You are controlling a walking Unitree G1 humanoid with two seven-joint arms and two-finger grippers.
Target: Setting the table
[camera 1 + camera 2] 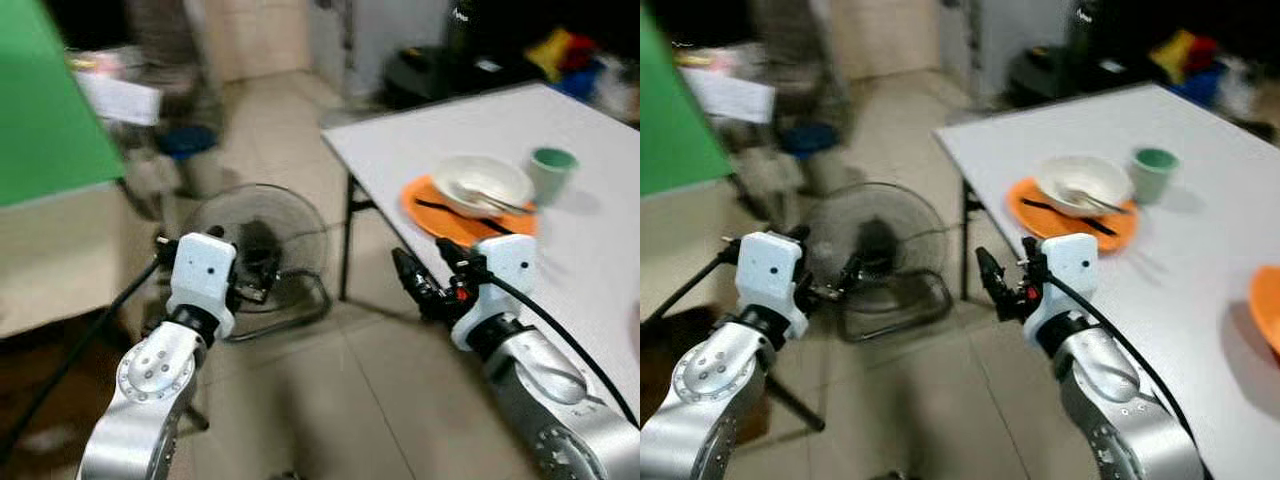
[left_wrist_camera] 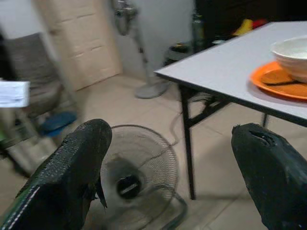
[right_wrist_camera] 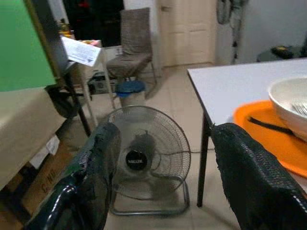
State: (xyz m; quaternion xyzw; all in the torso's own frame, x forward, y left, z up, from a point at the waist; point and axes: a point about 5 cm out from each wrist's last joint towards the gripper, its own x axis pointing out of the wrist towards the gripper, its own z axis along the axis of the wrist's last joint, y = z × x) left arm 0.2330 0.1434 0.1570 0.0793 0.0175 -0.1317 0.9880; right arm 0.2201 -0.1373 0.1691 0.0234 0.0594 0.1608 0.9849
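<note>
A white table (image 1: 600,300) fills the head view from about one o'clock down to four o'clock, its near corner pointing toward the middle of the picture. The scene is slightly blurred. A tiled floor (image 1: 300,400) runs from the centre to six o'clock.

On the floor just left of centre sits a round wire floor fan (image 1: 255,250), just beside the table's black leg (image 1: 345,250). Far at nine o'clock stands a green panel (image 1: 45,100).

One place looks laid already: an orange plate (image 1: 450,215) at two o'clock on the table, a white bowl (image 1: 482,183) resting on it, and cutlery (image 1: 495,203) lying in and beside the bowl. A green cup (image 1: 552,172) stands just beside the bowl, further toward three o'clock. In the right eye view the edge of a second orange plate (image 1: 1268,310) shows at four o'clock, with nothing visible on it, so a second setting probably remains to be filled.

The left gripper (image 1: 245,280) hovers at eight o'clock over the fan, off the table. The right gripper (image 1: 425,275) hovers at four o'clock, near the table edge, apart from the first plate. Both sets of black fingers are spread wide in the wrist views, with nothing between them.
</note>
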